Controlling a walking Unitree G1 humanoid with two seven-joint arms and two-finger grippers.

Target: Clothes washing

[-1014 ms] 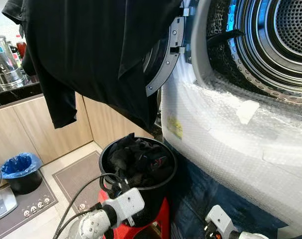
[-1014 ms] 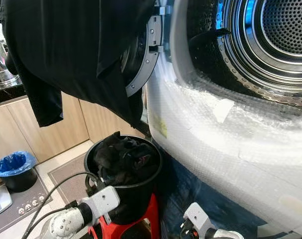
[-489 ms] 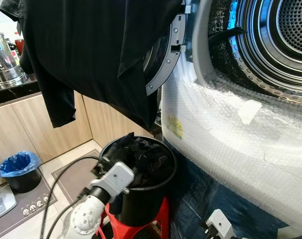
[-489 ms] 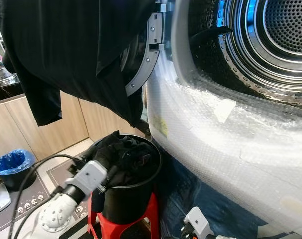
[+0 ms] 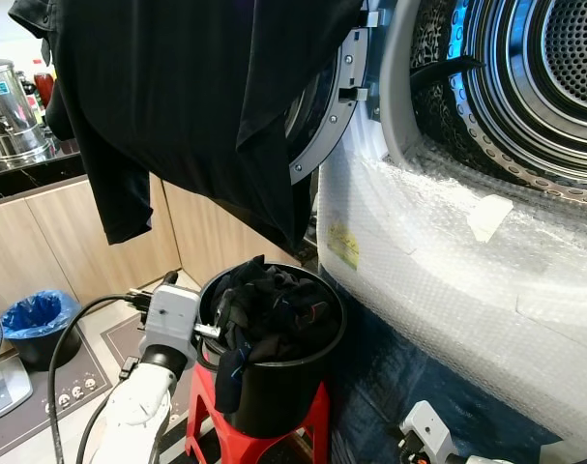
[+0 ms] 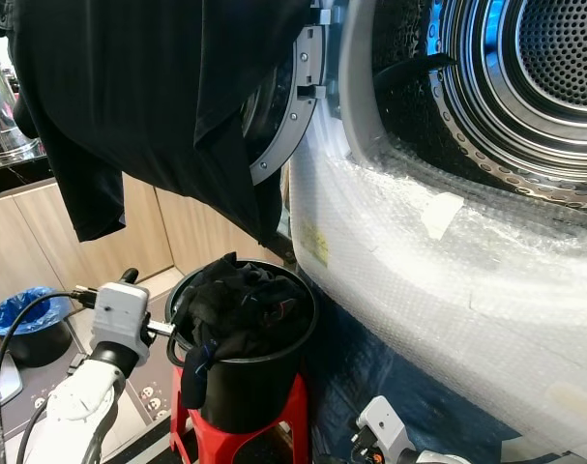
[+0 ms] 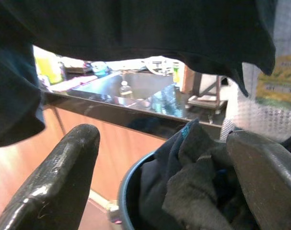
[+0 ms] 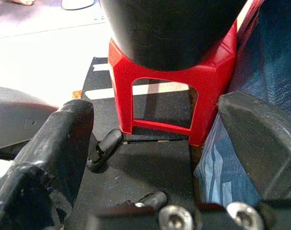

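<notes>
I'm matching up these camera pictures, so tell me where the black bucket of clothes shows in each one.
Left eye: black bucket bottom centre, on the red stool.
Right eye: bottom, left of centre.
Left wrist: rim between the fingers.
Right wrist: base at top.
Shared landmark: red stool.

I saw wooden cabinets [image 5: 42,242] under a dark counter [image 5: 32,179], a steel urn [image 5: 8,106] on it, a blue-lined bin [image 5: 37,329] on the pale tiled floor [image 5: 90,416].

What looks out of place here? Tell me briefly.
A black garment is draped over the open washer door, hiding most of it. A dark cloth spills over the rim of the black bucket, which sits on a red stool. The washer front is wrapped in bubble wrap.
</notes>
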